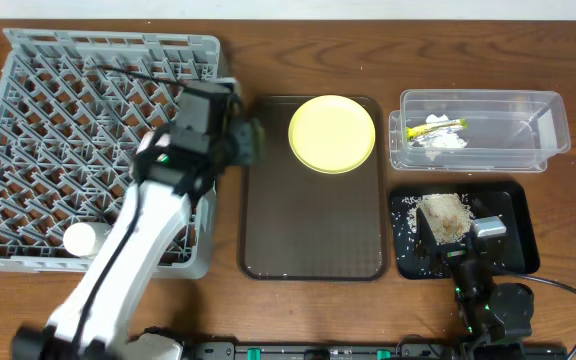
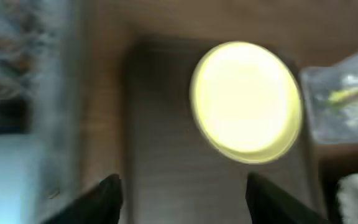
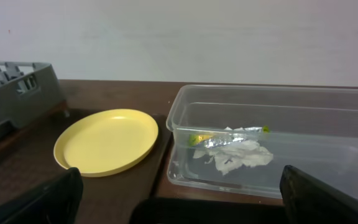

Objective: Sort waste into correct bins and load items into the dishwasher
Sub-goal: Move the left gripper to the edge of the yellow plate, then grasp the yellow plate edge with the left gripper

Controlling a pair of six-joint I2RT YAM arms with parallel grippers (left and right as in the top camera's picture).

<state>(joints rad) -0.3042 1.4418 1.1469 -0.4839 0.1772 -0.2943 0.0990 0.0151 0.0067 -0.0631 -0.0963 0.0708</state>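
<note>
Yellow plate (image 2: 247,102) lies just ahead of your left gripper (image 2: 184,183), fingers parted, empty (right gripper (image 3: 180,180) gapes wide too); come low at the rim, then pinch.

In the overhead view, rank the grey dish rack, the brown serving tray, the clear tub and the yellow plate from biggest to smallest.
1. grey dish rack
2. brown serving tray
3. clear tub
4. yellow plate
All sit on the same table, so nearness hardly skews this.

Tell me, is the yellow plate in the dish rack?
No, the yellow plate lies on the brown tray, beside the dish rack.
</note>
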